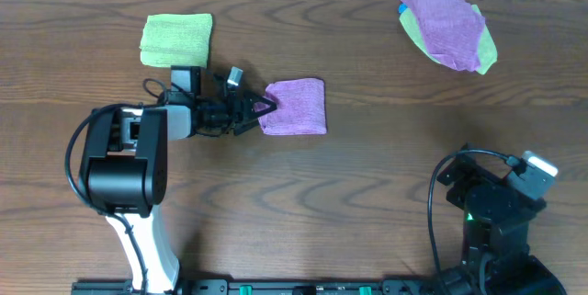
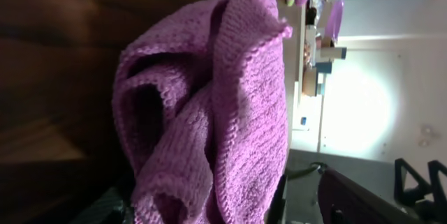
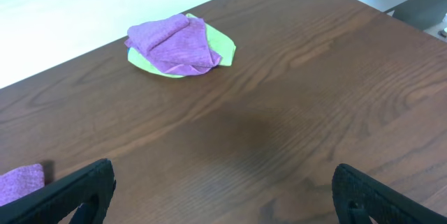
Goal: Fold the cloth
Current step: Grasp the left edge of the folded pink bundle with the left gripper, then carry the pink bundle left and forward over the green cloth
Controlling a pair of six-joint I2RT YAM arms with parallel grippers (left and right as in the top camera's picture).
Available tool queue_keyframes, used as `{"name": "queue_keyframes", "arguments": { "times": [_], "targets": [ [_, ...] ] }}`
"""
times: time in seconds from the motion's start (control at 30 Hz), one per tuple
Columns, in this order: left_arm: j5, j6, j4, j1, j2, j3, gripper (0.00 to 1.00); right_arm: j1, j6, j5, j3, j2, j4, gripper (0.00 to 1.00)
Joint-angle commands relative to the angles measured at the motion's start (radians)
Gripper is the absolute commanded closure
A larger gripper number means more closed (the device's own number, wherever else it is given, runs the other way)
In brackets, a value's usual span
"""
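Note:
A purple cloth [image 1: 296,107] lies folded into a small rectangle on the brown table, left of the middle. My left gripper [image 1: 266,107] reaches in from the left and is closing on the cloth's left edge. In the left wrist view the purple cloth [image 2: 209,112] fills the middle of the frame, bunched in folds between the jaws. A corner of it shows in the right wrist view [image 3: 19,182]. My right gripper [image 3: 223,196] is open and empty, with bare table between its fingers. Its arm [image 1: 496,208] rests at the front right.
A folded green cloth [image 1: 176,40] lies at the back left, close behind the left arm. A pile with a purple cloth on a green one [image 1: 447,26] sits at the back right, and shows in the right wrist view [image 3: 178,42].

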Motion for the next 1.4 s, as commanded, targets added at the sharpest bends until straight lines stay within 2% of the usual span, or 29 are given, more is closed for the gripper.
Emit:
{"name": "queue_keyframes", "arguments": {
  "times": [0.0, 0.13, 0.2, 0.27, 0.3, 0.37, 0.43, 0.7, 1.0, 1.37],
  "targets": [
    [-0.081, 0.022, -0.01, -0.028, 0.052, -0.002, 0.2, -0.007, 0.014, 0.011, 0.001, -0.002, -0.002, 0.01],
    [-0.11, 0.022, -0.008, -0.035, 0.052, 0.0, 0.27, -0.007, 0.014, 0.011, 0.001, -0.002, -0.002, 0.01],
    [-0.132, 0.021, -0.008, -0.034, 0.052, 0.0, 0.48, -0.007, 0.014, 0.011, 0.001, -0.002, -0.002, 0.01],
    [-0.148, 0.022, -0.008, -0.034, 0.052, 0.0, 0.6, -0.007, 0.014, 0.011, 0.001, -0.002, -0.002, 0.01],
    [-0.153, 0.022, -0.008, -0.034, 0.052, 0.0, 0.63, -0.007, 0.014, 0.011, 0.001, -0.002, -0.002, 0.01],
    [-0.18, 0.022, -0.007, -0.034, 0.052, 0.0, 0.82, -0.007, 0.014, 0.011, 0.001, -0.002, -0.002, 0.01],
    [-0.195, 0.021, -0.006, -0.034, 0.052, 0.0, 0.94, -0.007, 0.014, 0.011, 0.001, -0.002, -0.002, 0.01],
    [-0.192, -0.004, 0.045, -0.034, 0.052, 0.019, 0.94, -0.007, 0.014, 0.011, 0.001, -0.002, -0.002, 0.01],
    [-0.06, -0.047, 0.045, -0.034, 0.052, 0.159, 0.94, -0.007, 0.014, 0.011, 0.001, -0.002, -0.002, 0.01],
    [-0.024, -0.05, 0.003, -0.033, 0.052, 0.278, 0.94, -0.007, 0.014, 0.011, 0.001, -0.002, -0.002, 0.01]
  ]
}}
